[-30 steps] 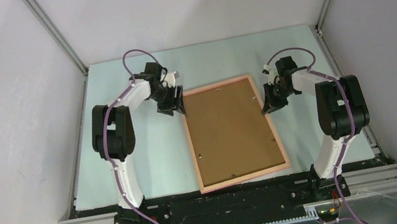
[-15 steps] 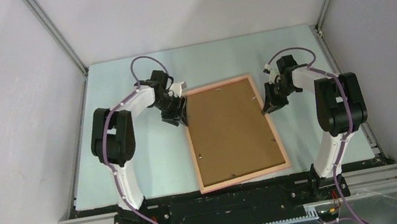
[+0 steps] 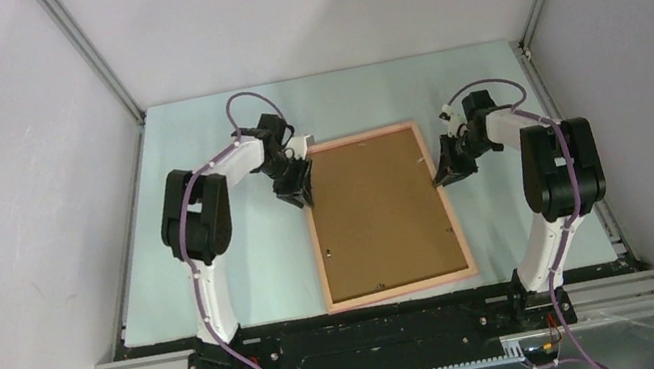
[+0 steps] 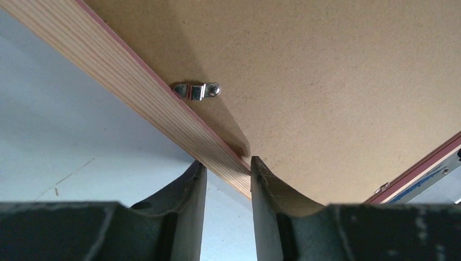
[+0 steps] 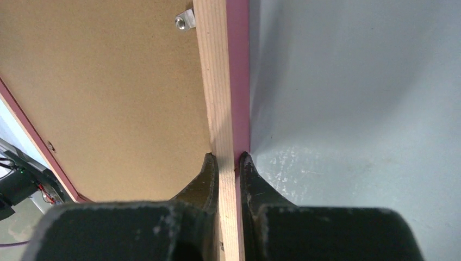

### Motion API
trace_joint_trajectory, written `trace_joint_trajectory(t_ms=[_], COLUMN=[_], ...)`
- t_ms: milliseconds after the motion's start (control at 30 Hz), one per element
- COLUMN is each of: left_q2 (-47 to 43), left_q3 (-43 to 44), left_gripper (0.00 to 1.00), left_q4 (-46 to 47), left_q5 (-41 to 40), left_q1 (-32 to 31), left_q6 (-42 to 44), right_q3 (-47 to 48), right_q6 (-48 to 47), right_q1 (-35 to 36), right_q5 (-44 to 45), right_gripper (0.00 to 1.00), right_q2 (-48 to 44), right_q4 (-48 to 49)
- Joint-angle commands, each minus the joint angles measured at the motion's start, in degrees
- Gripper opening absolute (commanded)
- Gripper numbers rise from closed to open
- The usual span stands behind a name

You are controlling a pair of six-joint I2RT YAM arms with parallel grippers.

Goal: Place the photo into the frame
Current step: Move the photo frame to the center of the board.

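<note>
The frame [image 3: 383, 215] lies face down mid-table [image 3: 245, 260], its brown backing board [image 3: 378, 211] up. The right gripper [image 5: 227, 163] is clamped on the frame's right rail near the far corner. The left gripper [image 4: 224, 168] straddles the left rail, fingers [image 4: 190, 185] partly apart, the inner one touching wood. A metal clip [image 4: 195, 90] sits just beyond.

Left end effector [image 4: 223, 173] half-spread, right end effector [image 5: 228, 163] pinched narrow.

White-and-black arms [image 3: 205, 206], purple cables [image 3: 240, 104]
</note>
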Motion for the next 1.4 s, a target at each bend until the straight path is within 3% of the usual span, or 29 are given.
trace_joint_trajectory(t_ms=[0, 467, 733, 833, 967, 1200, 1367], left_q2=[1.8, 9.7, 11.8, 9.2, 4.3, -5.9, -9.3], left_q3=[3.8, 17.9, 23.0, 21.3, 16.6, 2.5, -3.6], left_gripper=[0.30, 0.26, 0.39, 0.54, 0.65, 0.80, 0.83], left_q4=[2.4, 2.4, 2.4, 2.5, 2.5, 2.5, 2.5], left_q5=[-0.1, -5.9, -7.8, -7.4, -5.4, -2.9, -4.8], left_q1=[-0.1, 1.6, 3.3, 3.5, 3.4, 2.3, -0.4], left_q6=[0.5, -3.8, -5.1, -4.5, -3.4, 0.4, 1.9], right_q3=[1.1, 4.4, 7.1, 7.1, 7.1, 7.0, 7.0], right_q6=[2.7, 1.4, 2.2, 2.3, 2.3, 2.7, 2.5], right_q1=[-0.1, 0.9, 1.2, 1.4, 1.5, 1.5, 1.6], right_q5=[-1.9, 0.9, 1.0, 0.9, 0.9, 0.6, 0.8], right_gripper=[0.00, 0.00, 0.00, 0.00, 0.00, 0.00, 0.00], right_q2=[1.6, 1.6, 3.8, 3.6, 3.6, 3.5, 3.3], right_q4=[0.9, 0.5, 0.7, 0.7, 0.6, 1.0, 1.5])
